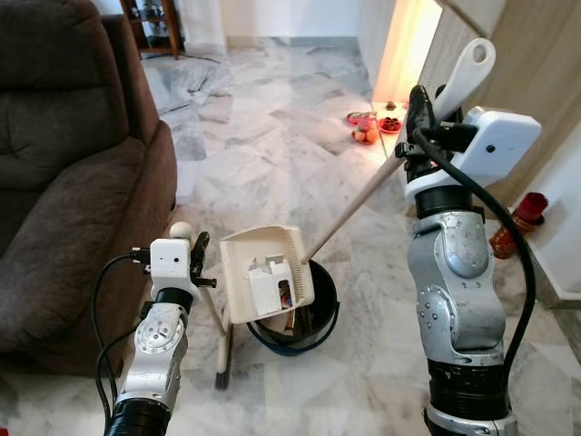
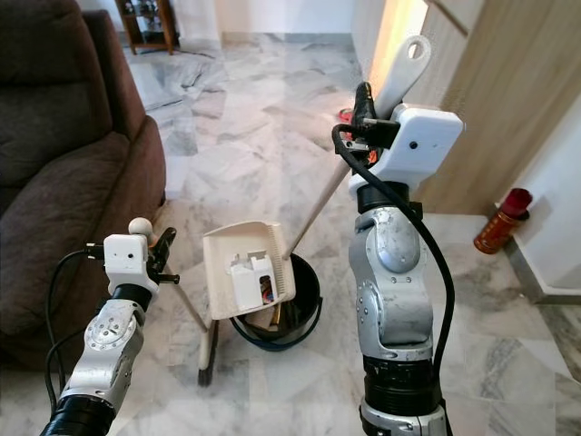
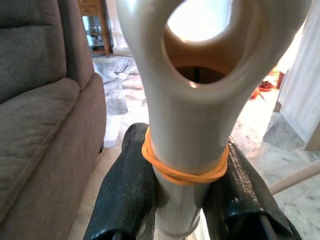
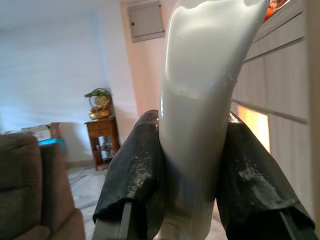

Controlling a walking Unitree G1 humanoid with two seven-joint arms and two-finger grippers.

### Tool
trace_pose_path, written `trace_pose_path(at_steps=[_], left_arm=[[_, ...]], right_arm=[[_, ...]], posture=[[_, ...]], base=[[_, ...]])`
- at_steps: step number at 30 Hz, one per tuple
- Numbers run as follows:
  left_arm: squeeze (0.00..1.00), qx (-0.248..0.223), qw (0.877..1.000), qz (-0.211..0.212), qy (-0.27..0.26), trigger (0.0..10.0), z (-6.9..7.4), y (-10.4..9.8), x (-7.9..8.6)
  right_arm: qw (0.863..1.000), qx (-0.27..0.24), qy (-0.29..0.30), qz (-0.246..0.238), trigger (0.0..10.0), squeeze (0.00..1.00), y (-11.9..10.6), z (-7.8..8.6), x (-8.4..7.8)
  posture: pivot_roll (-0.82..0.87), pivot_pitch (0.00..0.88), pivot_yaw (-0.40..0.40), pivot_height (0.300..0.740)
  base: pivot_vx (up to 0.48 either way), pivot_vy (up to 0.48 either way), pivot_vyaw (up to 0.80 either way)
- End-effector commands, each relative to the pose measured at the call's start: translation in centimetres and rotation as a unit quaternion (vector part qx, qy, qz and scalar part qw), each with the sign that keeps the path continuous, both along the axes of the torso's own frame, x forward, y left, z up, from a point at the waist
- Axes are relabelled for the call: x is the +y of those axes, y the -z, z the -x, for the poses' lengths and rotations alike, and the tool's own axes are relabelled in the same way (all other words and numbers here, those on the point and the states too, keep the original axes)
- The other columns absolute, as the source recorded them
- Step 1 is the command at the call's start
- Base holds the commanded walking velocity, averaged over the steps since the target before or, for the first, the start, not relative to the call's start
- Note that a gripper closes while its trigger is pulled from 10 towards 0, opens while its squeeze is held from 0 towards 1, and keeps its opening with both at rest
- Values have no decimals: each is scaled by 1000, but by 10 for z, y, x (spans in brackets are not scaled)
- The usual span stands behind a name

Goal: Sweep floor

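Two light, stiff plastic tools: cream long-handled dustpan, lower centre, tipped over black round bin, right gripper clamped on its handle; left gripper clamps cream broom handle, lower left.

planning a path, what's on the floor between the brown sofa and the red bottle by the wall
In the left eye view, between the sofa and the red bottle stands a dark bucket with the cream dustpan tipped over it.
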State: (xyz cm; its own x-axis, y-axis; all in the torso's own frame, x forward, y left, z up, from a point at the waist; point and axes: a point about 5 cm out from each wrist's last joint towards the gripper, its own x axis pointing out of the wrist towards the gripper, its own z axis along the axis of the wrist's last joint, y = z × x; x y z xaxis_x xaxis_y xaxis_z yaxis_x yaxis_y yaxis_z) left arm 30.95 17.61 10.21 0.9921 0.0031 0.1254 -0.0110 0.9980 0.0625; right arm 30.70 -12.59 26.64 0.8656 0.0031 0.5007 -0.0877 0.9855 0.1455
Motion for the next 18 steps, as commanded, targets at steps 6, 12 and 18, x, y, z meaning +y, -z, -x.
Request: trace_pose_path(at_steps=[6, 12, 18], left_arm=[[0, -27, 1000, -5, -3, 10000, -1, -11, 3], [0, -27, 1000, -5, -4, 10000, -1, -11, 3], [0, -31, 999, -5, -7, 10000, -1, -12, 4]], right_arm=[[999, -30, -10, -10, 10000, 0, -11, 3, 3], [999, -32, -12, -11, 10000, 0, -12, 3, 4], [999, -34, -10, -10, 10000, 0, -12, 3, 3]], posture=[[53, 90, -2, 740], [54, 91, -2, 740], [54, 92, -2, 740]], base=[[267, 0, -485], [289, 0, -109], [147, 0, 0]])
